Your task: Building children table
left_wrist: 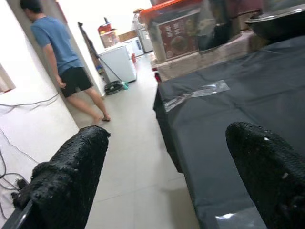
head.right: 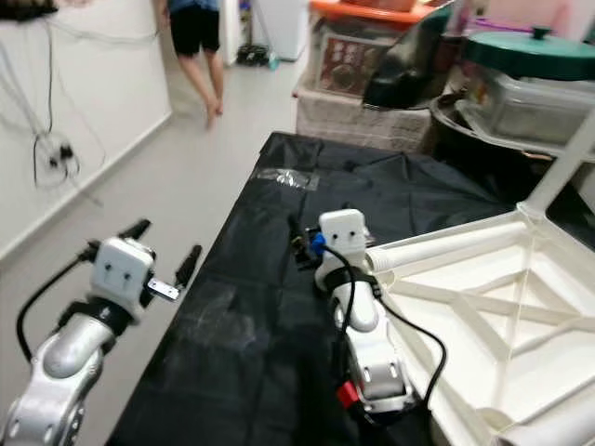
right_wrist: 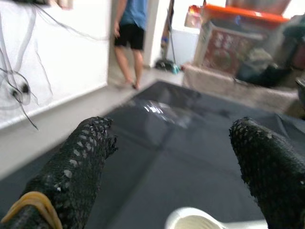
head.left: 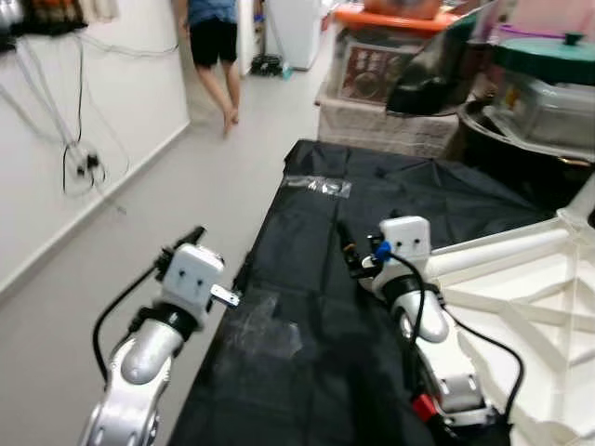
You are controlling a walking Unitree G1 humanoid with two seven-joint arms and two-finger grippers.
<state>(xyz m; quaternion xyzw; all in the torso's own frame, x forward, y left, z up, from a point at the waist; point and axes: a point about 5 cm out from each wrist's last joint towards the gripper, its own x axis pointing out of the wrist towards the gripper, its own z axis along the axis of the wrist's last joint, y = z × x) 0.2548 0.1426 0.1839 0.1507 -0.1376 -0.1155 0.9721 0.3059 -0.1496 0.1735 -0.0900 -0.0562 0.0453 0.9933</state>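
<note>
Your right end effector hovers with fingers spread wide and empty over the black plastic sheet, and the upturned white plastic children table lies just to its right, one round white leg standing up from its far corner. Your left end effector, wide also, is farther away. The label on the orange-lidded box is unreadable.

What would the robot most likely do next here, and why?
Probably move the right gripper over the upturned white table. Its fingers are open, nothing sits between them, and the upturned white tabletop lies beside it on the black sheet.
</note>
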